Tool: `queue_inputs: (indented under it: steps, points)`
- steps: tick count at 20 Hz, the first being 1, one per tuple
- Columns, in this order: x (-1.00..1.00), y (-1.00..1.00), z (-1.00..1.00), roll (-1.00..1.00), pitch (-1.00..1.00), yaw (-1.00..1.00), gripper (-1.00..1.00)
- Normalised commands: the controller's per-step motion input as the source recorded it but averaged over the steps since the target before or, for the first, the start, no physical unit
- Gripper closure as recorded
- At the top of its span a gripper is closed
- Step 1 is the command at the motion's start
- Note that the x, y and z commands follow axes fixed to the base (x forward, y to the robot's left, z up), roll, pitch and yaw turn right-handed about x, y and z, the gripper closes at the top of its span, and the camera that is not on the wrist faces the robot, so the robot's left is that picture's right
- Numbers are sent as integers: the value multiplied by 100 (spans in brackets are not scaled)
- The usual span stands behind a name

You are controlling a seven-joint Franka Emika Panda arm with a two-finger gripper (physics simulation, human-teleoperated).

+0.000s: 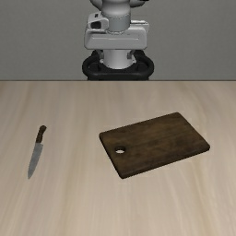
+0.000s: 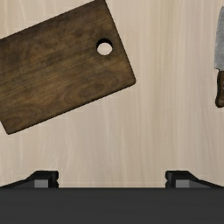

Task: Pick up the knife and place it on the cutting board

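A knife (image 1: 37, 150) with a dark wooden handle and grey blade lies flat on the light wooden table (image 1: 74, 198), toward the exterior view's left. A dark brown cutting board (image 1: 155, 142) with a round hole near one corner lies to the exterior view's right of it, a clear gap apart. From the wrist view I look down on the cutting board (image 2: 61, 66) and the knife (image 2: 220, 59), both well below my gripper (image 2: 111, 178). My fingertips (image 2: 40, 179) stand wide apart with nothing between them, so the gripper is open.
The robot's base (image 1: 117, 64) stands at the table's far edge, behind the board. Bare wooden tabletop surrounds the knife and the board on all sides.
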Motion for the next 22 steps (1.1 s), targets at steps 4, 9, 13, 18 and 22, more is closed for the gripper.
queue_inputs:
  steps: [4,9,13,18,22]
  points:
    - [0,-100,0,0,0,0,-100]
    - [0,-100,0,0,0,0,-100]
    - [0,-100,0,0,0,0,-100]
    - [0,-100,0,0,0,0,-100]
    - [50,-50,0,0,0,0,-100]
